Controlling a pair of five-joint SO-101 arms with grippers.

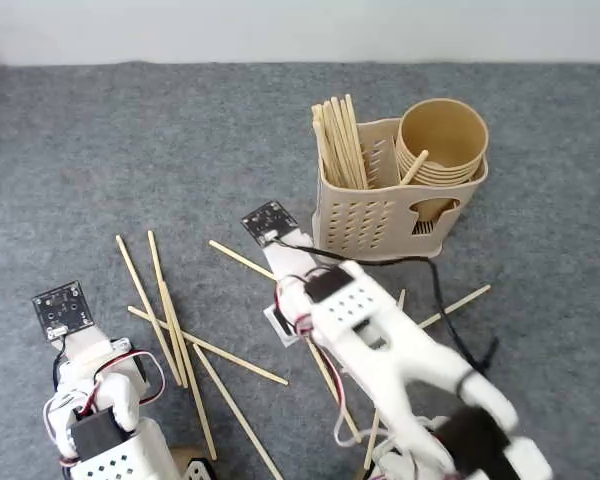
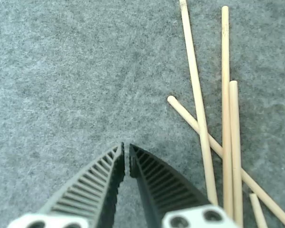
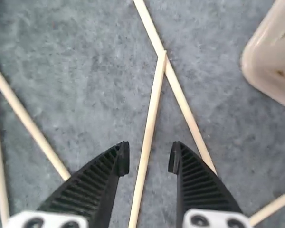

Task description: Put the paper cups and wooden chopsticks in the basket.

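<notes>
The beige perforated basket (image 1: 380,225) stands at the back right of the grey carpet. It holds a stack of paper cups (image 1: 442,140) and a bundle of wooden chopsticks (image 1: 340,140). Several loose chopsticks (image 1: 170,320) lie scattered in front. My right gripper (image 3: 149,156) is open, low over the carpet, with one chopstick (image 3: 151,118) lying between its fingers. A second chopstick (image 3: 180,99) crosses that one's far end. My left gripper (image 2: 126,149) is shut on nothing, beside a cluster of chopsticks (image 2: 199,109).
The basket's corner (image 3: 275,61) sits close to the right gripper. The right arm (image 1: 370,340) stretches across the middle and covers some sticks. The left arm (image 1: 90,400) stays at the near left. A black cable (image 1: 450,320) trails by the basket.
</notes>
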